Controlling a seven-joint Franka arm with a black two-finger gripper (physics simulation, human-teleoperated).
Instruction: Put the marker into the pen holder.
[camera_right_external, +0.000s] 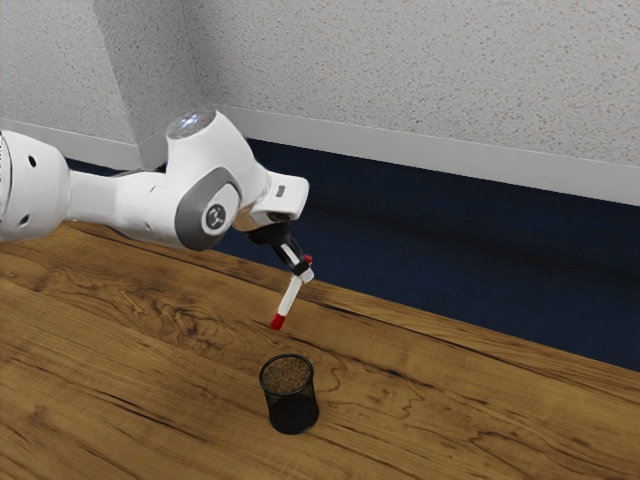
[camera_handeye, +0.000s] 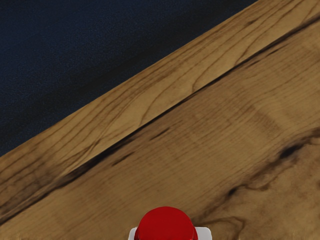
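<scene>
The exterior view looks from the side of the arm (camera_right_external: 215, 190), raised and set back, slanting down across the wooden table (camera_right_external: 120, 350) toward the blue floor (camera_right_external: 450, 260) and pale wall (camera_right_external: 420, 80). The wrist view looks down from the arm's end, much nearer the wood, with the marker (camera_handeye: 166, 225) right up close. Both share the table's edge, floor and marker.

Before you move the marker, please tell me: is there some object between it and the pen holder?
Nothing visible stands between them. My gripper holds the marker, and the pen holder stands upright, open at the top. Its own rim is probably the only edge to clear.
</scene>
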